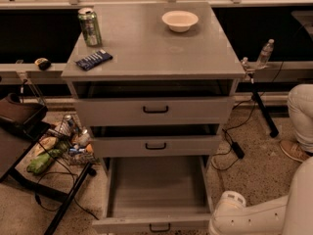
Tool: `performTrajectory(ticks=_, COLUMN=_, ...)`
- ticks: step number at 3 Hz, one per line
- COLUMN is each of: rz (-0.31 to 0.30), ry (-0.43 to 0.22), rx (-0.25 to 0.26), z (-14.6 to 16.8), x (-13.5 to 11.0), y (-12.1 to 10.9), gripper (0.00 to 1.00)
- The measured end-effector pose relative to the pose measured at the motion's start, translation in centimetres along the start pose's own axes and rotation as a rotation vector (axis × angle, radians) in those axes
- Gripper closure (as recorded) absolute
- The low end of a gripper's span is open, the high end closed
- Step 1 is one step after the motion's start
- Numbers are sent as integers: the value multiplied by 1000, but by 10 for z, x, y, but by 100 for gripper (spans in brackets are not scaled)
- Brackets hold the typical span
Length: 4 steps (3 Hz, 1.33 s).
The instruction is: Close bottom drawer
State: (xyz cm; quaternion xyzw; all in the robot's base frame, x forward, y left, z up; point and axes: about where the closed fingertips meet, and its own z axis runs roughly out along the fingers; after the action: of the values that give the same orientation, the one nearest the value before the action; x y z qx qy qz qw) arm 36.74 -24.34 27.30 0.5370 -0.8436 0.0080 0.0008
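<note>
The grey cabinet (155, 48) has three drawers. The bottom drawer (156, 187) is pulled far out and looks empty inside. Its front panel (122, 224) with a small black bar handle (160, 227) is at the lower edge of the view. The middle drawer (155, 145) and the top drawer (155, 110) stand slightly ajar. My white arm (259, 214) is at the bottom right, beside the open drawer's right front corner. My gripper is partly in view at the picture's bottom edge.
On the cabinet top are a green can (90, 27), a blue packet (94, 59) and a white bowl (180, 20). A basket of items (61, 143) and a dark stand (19, 131) are at the left. A person's leg (302, 114) and a water bottle (264, 54) are at the right.
</note>
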Motion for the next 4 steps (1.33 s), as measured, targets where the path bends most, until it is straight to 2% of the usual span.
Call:
performTrajectory(ticks=1, rz=-38, ry=-66, rx=4, z=45, x=-10, y=-6, gripper=25)
performTrajectory(ticks=2, rz=-62, ry=-93, rx=-10, z=89, x=-32, y=-7, gripper=49)
performTrajectory(ticks=3, rz=-30, ry=-109, rx=-6, z=112, x=-36, y=-7, gripper=71)
performTrajectory(ticks=4, rz=-27, ry=-110, rx=-7, z=115, x=-36, y=-7, gripper=95)
